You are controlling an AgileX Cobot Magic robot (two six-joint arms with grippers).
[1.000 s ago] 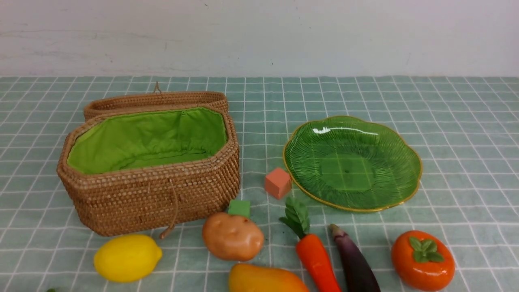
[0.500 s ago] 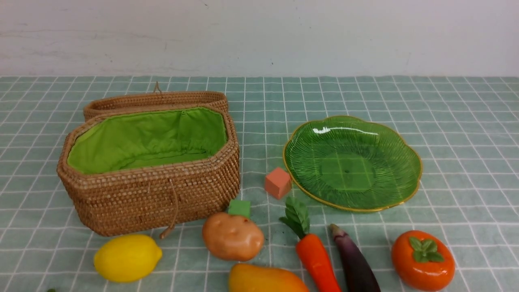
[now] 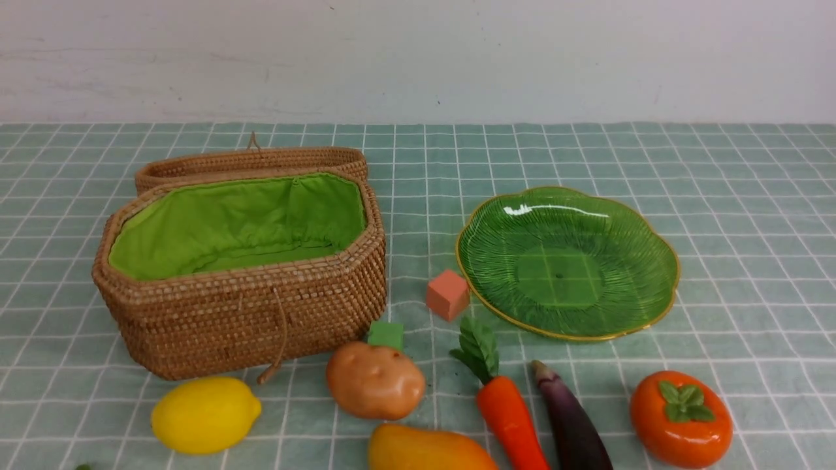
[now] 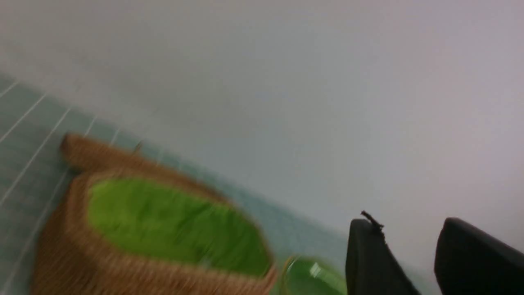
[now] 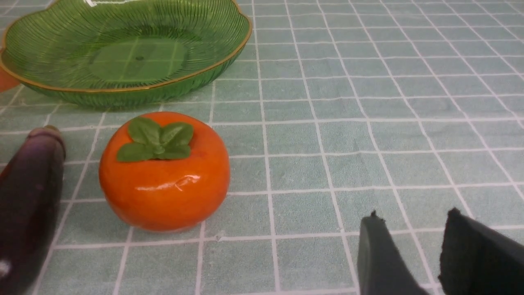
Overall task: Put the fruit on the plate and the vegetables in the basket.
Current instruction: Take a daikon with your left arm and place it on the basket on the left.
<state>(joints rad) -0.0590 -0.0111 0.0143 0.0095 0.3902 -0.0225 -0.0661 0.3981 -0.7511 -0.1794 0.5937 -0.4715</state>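
Observation:
The open wicker basket (image 3: 248,320) with green lining stands at the left, the green glass plate (image 3: 627,222) at the right; both hold nothing. Along the front lie the lemon (image 3: 205,414), potato (image 3: 375,380), mango (image 3: 428,450), carrot (image 3: 509,411), eggplant (image 3: 573,424) and persimmon (image 3: 680,418). The radish is out of view. My left gripper (image 4: 409,229) is open and empty, raised, its blurred view showing the basket (image 4: 135,270). My right gripper (image 5: 413,223) is open and empty, low over the cloth beside the persimmon (image 5: 163,176), the eggplant (image 5: 28,205) and the plate (image 5: 123,92). Neither gripper shows in the front view.
The basket's lid (image 3: 251,162) leans behind it. A salmon cube (image 3: 447,294) sits by the plate's left rim and a green cube (image 3: 385,335) behind the potato. A white wall closes off the back of the checked tablecloth.

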